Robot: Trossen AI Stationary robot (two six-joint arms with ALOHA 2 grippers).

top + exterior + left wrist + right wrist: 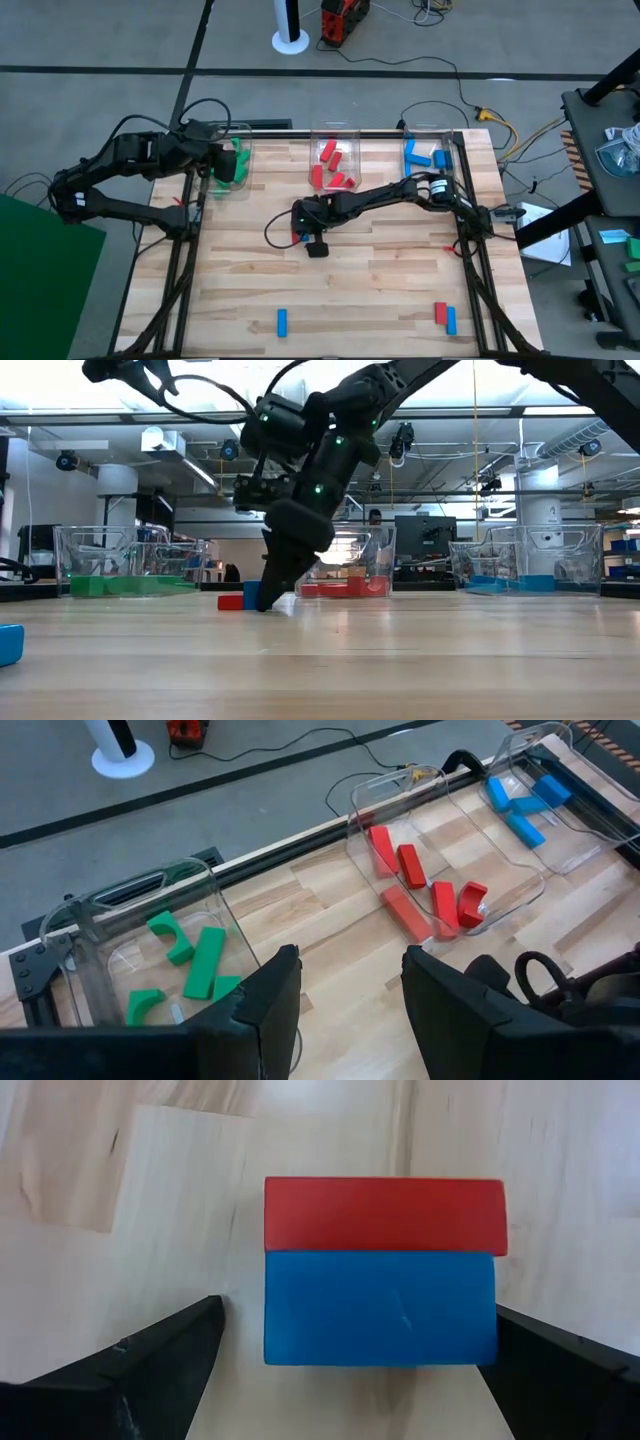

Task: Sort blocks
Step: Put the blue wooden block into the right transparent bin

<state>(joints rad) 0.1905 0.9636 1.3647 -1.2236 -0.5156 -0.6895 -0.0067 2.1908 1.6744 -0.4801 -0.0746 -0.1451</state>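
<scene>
The right gripper (370,1350) is down at the counter (400,290) with its fingers (150,1370) spread wide, straddling a blue block (380,1308); one finger sits clear of it, and the other's contact is hard to judge. A red block (384,1214) lies flush against the blue one's far side. In the low view the arm hides only part of this pair.

The left gripper (345,1010) hangs released above the green bin (150,950), green blocks (205,960) just beyond its fingers. Farther off are the red bin (334,160) and blue bin (432,150). Three more blocks lie well apart near the counter's front edge: a lone blue bar (282,321) and a red-and-blue pair (445,316).
</scene>
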